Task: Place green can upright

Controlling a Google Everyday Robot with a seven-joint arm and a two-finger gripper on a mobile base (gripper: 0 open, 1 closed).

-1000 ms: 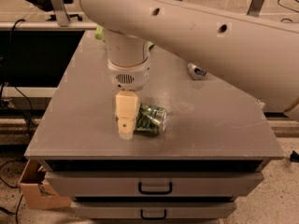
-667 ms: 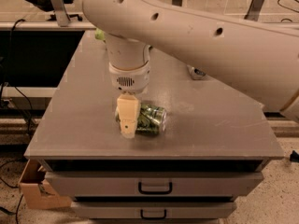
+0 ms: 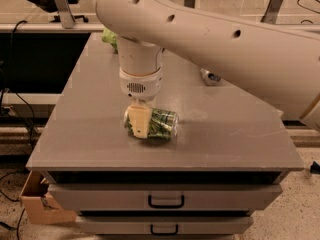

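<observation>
Since a second ago: very little change. The tool (image 3: 141,124) has lowered slightly and begun to close. The green can (image 3: 164,125) looks to lie in about the same spot.

Position: the can is on its side on the table (image 3: 240,134), in the front half and left of centre. Its long axis runs roughly left to right, with a silver rim showing at the right end. It is not upright.

Tool: it hangs straight down from the wrist of the big white arm (image 3: 215,39), at the can's left end. Its cream lower part covers that end from the camera side. Whether it is clamped on the can or only standing at it, I cannot tell; the far side is hidden.

Others: a green snack bag (image 3: 109,37) sits at the back left, partly behind the wrist. A small silver can (image 3: 210,76) sits back right. Both are well apart from the work.

Step in hand, as I judge it: the grasp at the can's end, before any righting. The task is barely begun.

Next move calls for:
- a firm hold on the can, since a round body is apt to roll or slip;
- a lift clear of the table, then a wrist rotation to bring the can's axis vertical;
- setting it down flat on its base on open table before letting go, or it may topple.
</observation>
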